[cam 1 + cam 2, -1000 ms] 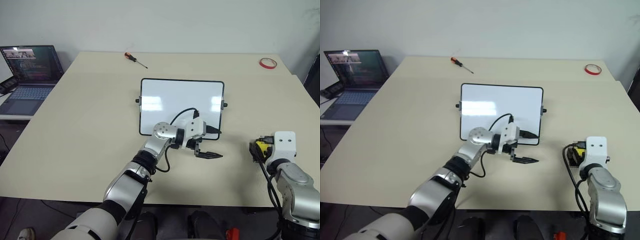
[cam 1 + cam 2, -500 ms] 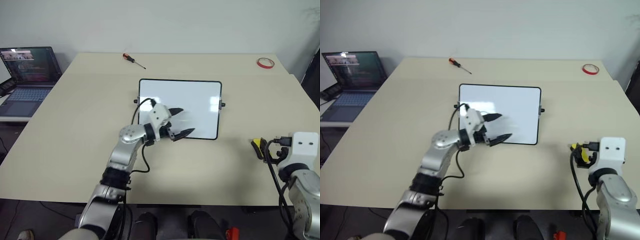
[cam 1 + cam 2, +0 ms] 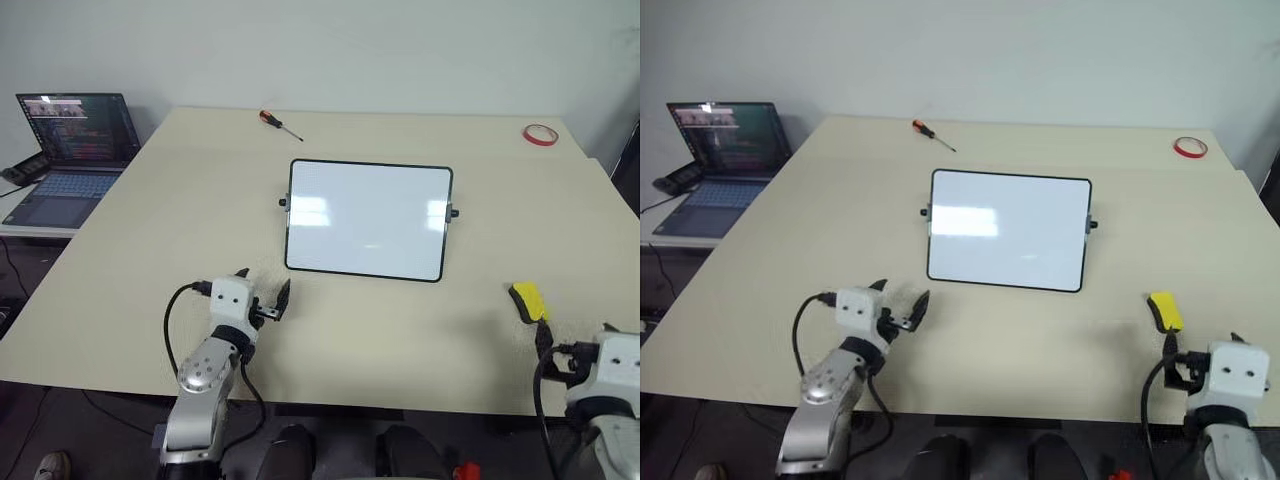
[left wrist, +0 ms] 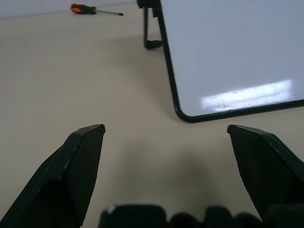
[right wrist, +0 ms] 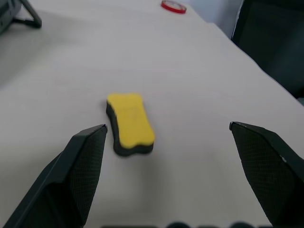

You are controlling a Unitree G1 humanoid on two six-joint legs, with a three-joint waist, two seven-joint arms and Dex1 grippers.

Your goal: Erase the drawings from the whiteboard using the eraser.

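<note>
The whiteboard [image 3: 368, 220] stands tilted on its black side feet in the middle of the table, and its face looks blank white; the drawings cannot be made out on it. The eraser [image 3: 527, 301], yellow with a dark underside, lies flat on the table at the right, apart from the board. My right gripper [image 5: 166, 128] is open just short of the eraser [image 5: 130, 122], not touching it. Near the front edge at the left, my left gripper [image 3: 264, 290] is open and empty, pointing at the board's near left corner [image 4: 183, 114].
A laptop [image 3: 70, 140] sits on a side table at the far left. An orange-handled screwdriver [image 3: 278, 122] lies behind the board, and a red tape ring [image 3: 539, 132] at the far right corner. The table's right edge [image 5: 247, 57] runs well away from the eraser.
My left arm has swung away from the board's front, leftward and back toward the table's near edge. The right gripper has drawn back from the eraser, which stays on the table.
</note>
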